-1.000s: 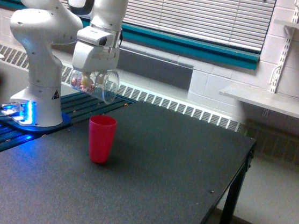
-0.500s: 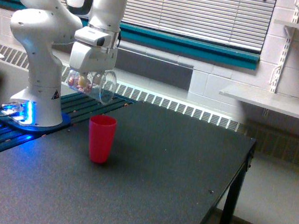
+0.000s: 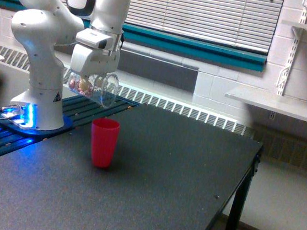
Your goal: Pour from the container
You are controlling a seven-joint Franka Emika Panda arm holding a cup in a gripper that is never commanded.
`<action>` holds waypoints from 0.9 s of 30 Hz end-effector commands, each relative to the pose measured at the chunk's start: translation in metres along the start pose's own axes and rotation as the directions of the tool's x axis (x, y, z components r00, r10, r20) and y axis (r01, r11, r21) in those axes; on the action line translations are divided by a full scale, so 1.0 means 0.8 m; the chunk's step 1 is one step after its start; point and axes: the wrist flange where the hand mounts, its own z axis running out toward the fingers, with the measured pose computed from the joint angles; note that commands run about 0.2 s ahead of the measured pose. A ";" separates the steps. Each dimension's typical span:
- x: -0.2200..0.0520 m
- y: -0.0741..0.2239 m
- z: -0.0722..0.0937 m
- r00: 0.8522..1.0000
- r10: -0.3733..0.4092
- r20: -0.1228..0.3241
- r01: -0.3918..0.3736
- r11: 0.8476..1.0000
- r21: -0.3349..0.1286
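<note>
**Tilting clear cup above the red cup**

Holding the clear plastic cup in the air, tipped far over on its side, mouth turned toward the exterior view's right and slightly down. Clamped on that cup from the side by the gripper, fingers closed against its wall. Showing small reddish-brown and pale pieces gathered at the closed end, toward the exterior view's left, well back from the rim. Hanging above and a little to the exterior view's left of the red cup, clearly apart from it, with open air between the two.

Standing upright on the dark counter, the red cup, mouth open to the top, inside not visible from this angle. Rising from a round base at the counter's far corner on the exterior view's left, the white Panda arm, with blue light glowing at the foot of that base. Running behind the counter, a white radiator grille under a teal window ledge and closed blinds. Fixed to the brick wall on the exterior view's right, a pale shelf on slotted rails.
</note>
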 end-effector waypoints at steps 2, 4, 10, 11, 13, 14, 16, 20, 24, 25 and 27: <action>-0.014 0.000 0.019 0.999 0.010 0.037 -0.009 1.000 -0.025; -0.014 0.001 0.020 0.999 0.010 0.040 -0.009 1.000 -0.028; -0.016 0.001 0.023 0.999 0.009 0.049 -0.007 0.999 -0.038; -0.016 0.000 0.024 0.999 0.008 0.049 -0.007 0.999 -0.039; -0.016 0.000 0.025 0.999 0.007 0.050 -0.005 0.999 -0.042; -0.017 0.000 0.025 0.999 0.007 0.051 -0.005 0.999 -0.043; -0.017 -0.001 0.026 0.999 0.006 0.052 -0.004 0.999 -0.045; -0.019 -0.003 0.028 0.998 0.002 0.056 0.001 0.999 -0.051; -0.021 -0.006 0.030 0.998 -0.002 0.063 0.005 0.998 -0.056; -0.022 -0.007 0.031 0.998 -0.003 0.064 0.006 0.998 -0.057; -0.023 -0.008 0.032 0.998 -0.004 0.067 0.008 0.998 -0.058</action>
